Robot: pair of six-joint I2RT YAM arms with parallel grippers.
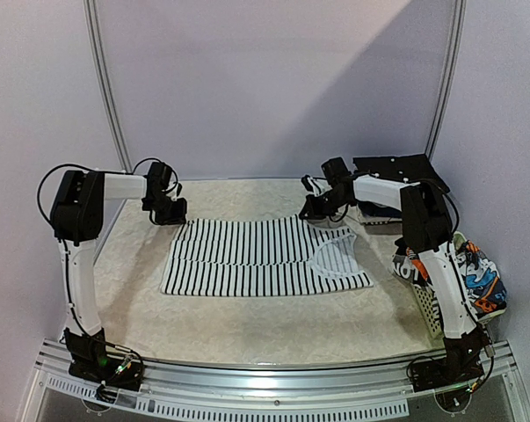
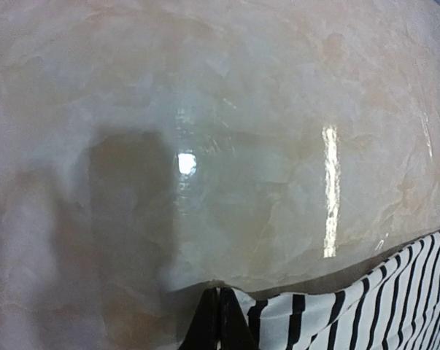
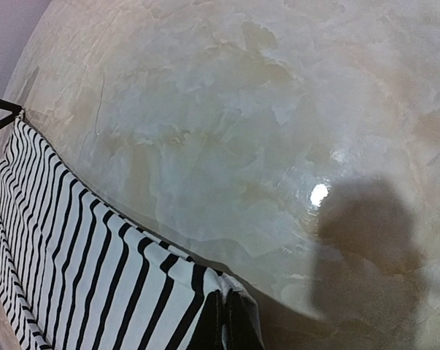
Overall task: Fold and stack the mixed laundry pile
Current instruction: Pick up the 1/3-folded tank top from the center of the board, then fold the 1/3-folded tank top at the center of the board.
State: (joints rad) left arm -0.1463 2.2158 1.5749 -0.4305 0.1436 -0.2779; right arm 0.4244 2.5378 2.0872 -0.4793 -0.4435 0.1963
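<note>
At the far left corner of the striped garment point(image 1: 247, 255), the left fingers point(image 2: 205, 327) are clenched on the cloth's edge; on its far edge, well short of the far right corner, the right fingers point(image 3: 211, 324) are pinched tight on the hem; the garment lies spread flat on the tabletop point(image 1: 247, 330), between the two arms; at the right edge a white lattice basket point(image 1: 425, 303) holds a printed garment point(image 1: 477, 280) in orange, blue, white and black.
</note>
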